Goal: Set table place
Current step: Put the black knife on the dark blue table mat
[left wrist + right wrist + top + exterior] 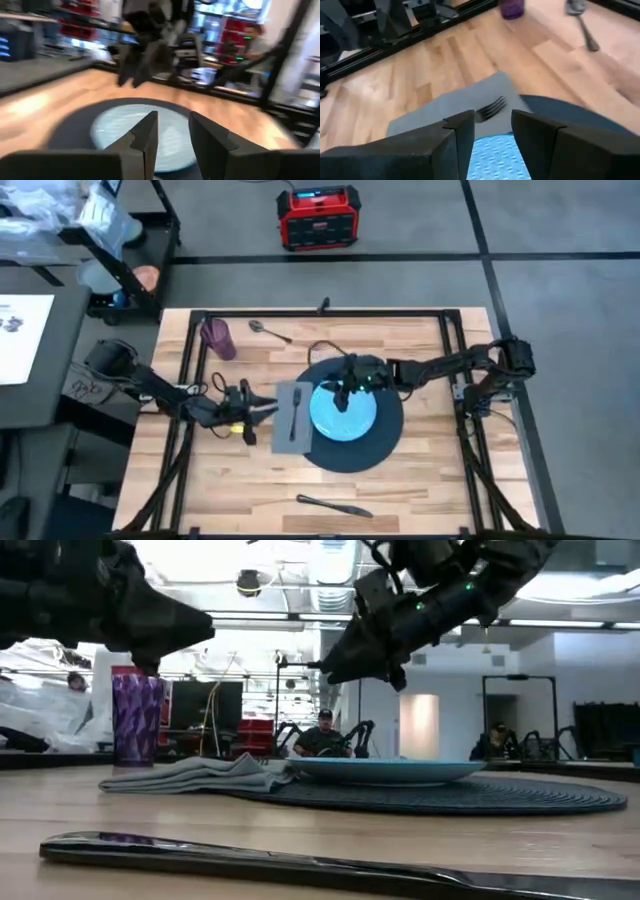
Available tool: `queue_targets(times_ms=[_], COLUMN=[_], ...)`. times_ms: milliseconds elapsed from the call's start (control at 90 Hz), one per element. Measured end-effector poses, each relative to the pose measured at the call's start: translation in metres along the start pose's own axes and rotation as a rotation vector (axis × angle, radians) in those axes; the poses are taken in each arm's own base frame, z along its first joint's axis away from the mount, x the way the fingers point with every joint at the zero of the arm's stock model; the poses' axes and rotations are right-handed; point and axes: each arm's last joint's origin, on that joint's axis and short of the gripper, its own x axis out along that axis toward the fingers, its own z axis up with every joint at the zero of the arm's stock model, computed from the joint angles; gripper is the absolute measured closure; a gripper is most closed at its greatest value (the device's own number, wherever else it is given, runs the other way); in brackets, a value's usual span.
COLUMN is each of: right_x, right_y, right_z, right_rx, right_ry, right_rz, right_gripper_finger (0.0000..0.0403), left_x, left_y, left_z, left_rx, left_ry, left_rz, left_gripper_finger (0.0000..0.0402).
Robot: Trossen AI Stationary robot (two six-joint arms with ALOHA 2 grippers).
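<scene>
Closest to the low camera, a dark knife (280, 865) lies flat along the near edge of the table (420, 470), apart from everything else. Behind it the place (385, 442), a round dark mat, sits near the middle of the wood top. On the mat rests a light blue plate (343, 410). Touching the mat's left edge and lapping slightly onto it lies a grey napkin (282, 424) with a fork (295, 412) on top.

The right gripper (343, 393) hovers above the plate's far-left rim, its 2 fingers (457, 137) parted with nothing between them. The left gripper (262, 406) hangs just left of the napkin, pointing toward the plate, its fingers (150, 135) also apart and empty.

Farther back stand a purple cup (217, 336) and a spoon (269, 330) near the far-left corner.
</scene>
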Motion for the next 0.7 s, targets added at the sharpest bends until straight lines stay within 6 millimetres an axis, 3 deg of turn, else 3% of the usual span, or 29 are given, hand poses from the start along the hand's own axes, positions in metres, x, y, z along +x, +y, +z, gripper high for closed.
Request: queue_targets(times_ms=[167, 289, 544, 700], right_x=[0.002, 0.015, 0.077, 0.116], right_y=[-0.016, -0.029, -0.048, -0.057], right_z=[0.015, 0.029, 0.053, 0.081], right_rx=[-0.039, -0.049, -0.095, -0.099], right_ry=[0.043, 0.079, 0.171, 0.203], right_rz=[-0.02, -0.012, -0.005, -0.024], right_gripper_finger=[0.0285, 0.0285, 0.0285, 0.0285], left_x=[-0.009, -0.009, -0.007, -0.007], left_y=[0.015, 0.02, 0.021, 0.019], left_z=[0.002, 0.005, 0.002, 0.003], left_rx=[-0.008, -0.01, 0.002, 0.01], left_ry=[-0.028, -0.038, -0.008, -0.009], left_rz=[0.039, 0.068, 0.083, 0.035], left_gripper_finger=[0.0309, 0.0309, 0.0309, 0.0309])
